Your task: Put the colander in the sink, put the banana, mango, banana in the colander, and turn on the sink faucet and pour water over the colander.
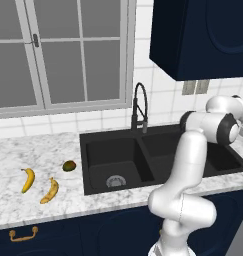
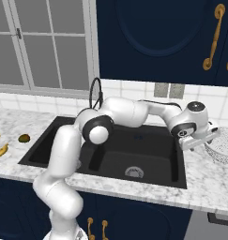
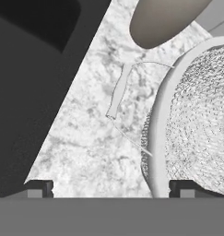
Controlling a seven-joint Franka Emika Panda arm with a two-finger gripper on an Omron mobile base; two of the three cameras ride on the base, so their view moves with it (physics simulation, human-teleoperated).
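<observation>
Hovering w/ jaws apart, the claw [image 3: 111,186] is held over the colander [image 3: 196,124] rim on the table [image 3: 92,138], prob. so the rim can be gripped for the sink [image 2: 110,150].

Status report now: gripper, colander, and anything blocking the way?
Gripper open, empty, over the colander rim. Colander on the counter, right of the sink. Nothing between them.
</observation>
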